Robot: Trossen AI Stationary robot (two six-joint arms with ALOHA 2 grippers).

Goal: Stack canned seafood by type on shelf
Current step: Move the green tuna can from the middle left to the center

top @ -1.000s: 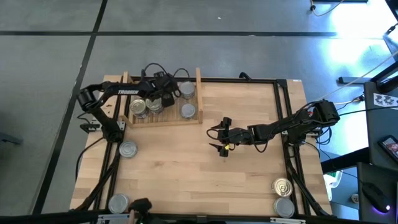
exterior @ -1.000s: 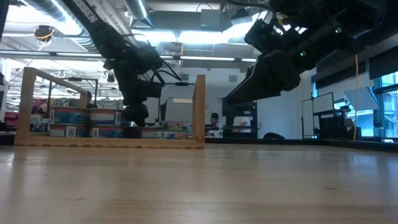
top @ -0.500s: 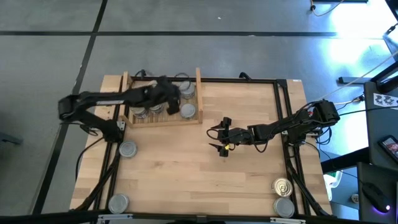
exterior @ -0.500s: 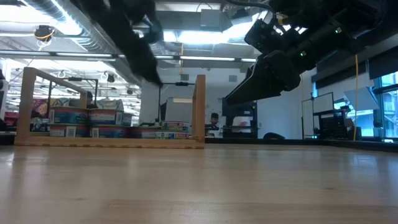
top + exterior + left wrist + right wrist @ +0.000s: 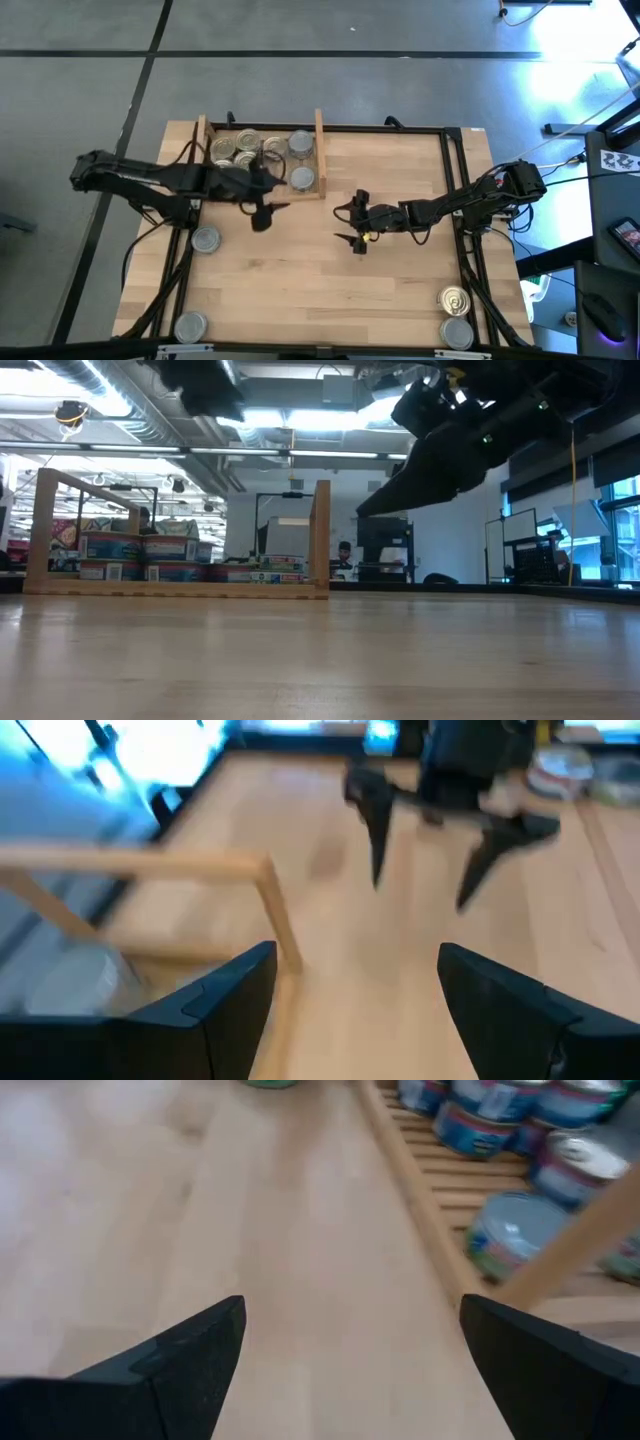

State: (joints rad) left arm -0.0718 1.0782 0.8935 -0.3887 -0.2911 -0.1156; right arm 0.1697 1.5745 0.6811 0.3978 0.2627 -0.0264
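Observation:
The shelf (image 5: 262, 190) stands at the table's far left and holds several cans, golden-topped (image 5: 247, 144) and grey-topped (image 5: 300, 177) ones. They stand on its slatted base, some two high in the low view (image 5: 140, 556). My left gripper (image 5: 268, 213) hovers open and empty just in front of the shelf's near edge. My right gripper (image 5: 349, 225) hangs open and empty above the table's middle, facing the shelf; the left wrist view shows it too (image 5: 450, 840). The right wrist view looks at the shelf's cans (image 5: 512, 1230).
Loose cans stand on the tabletop: grey-topped ones at the left (image 5: 205, 239) and near-left corner (image 5: 190, 325), a golden-topped one (image 5: 455, 299) and a grey-topped one (image 5: 457, 333) at the near right. Bare wood lies between the two grippers and toward the near edge.
My left gripper has drawn back out of the shelf, rising and swinging toward the table's near edge. It has tipped from pointing steeply down to a shallower slant. Its fingers stay apart and carry nothing. The cans on the shelf have kept still.

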